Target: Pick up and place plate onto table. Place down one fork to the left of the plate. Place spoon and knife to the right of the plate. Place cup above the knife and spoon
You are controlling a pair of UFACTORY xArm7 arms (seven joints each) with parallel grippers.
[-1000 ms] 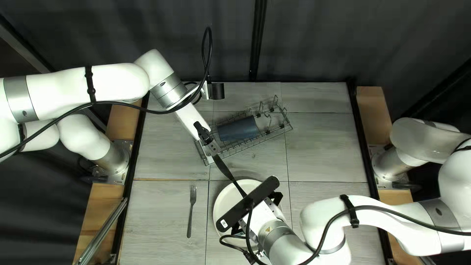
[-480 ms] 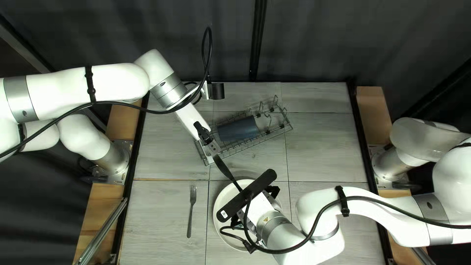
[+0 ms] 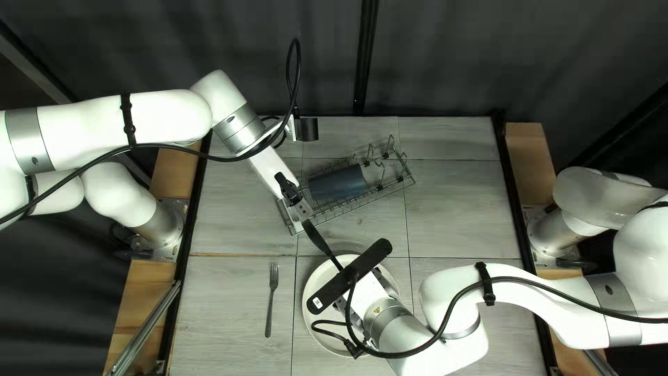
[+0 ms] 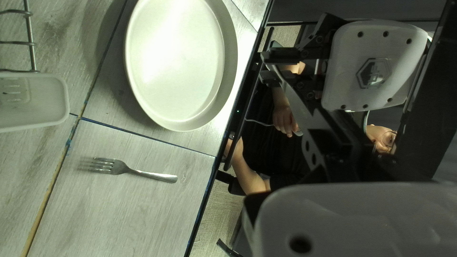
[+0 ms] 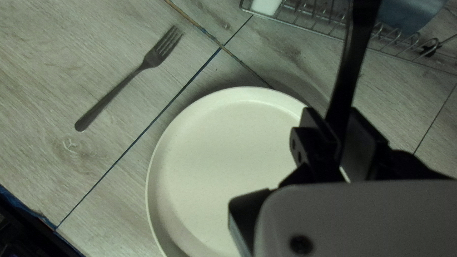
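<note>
Pinched by both the left gripper (image 3: 306, 218) and the right gripper (image 5: 334, 116), the knife (image 3: 322, 244), slanting over the plate (image 5: 223, 157) toward eleven o'clock in the top left view, should handle light, stiff and slick, best taken squarely by its five-o'clock end.

The rack (image 3: 355, 209) sits on the bench (image 3: 459, 209), just above the middle of the frame, with the cup (image 3: 337, 182) lying in it. The box (image 4: 38, 100) is in the rack too. Below the rack, at bottom centre, the plate (image 3: 314, 282) rests on the bench. The fork (image 3: 270, 299) lies left of the plate, tines toward the top. Between the left claw (image 3: 300, 212), at the rack's lower left, and the right claw (image 3: 369, 291), over the plate, runs the utensil (image 3: 320, 240). The curtain (image 3: 452, 56) hangs behind the bench; the person (image 4: 285, 152) is beyond its near edge.
</note>
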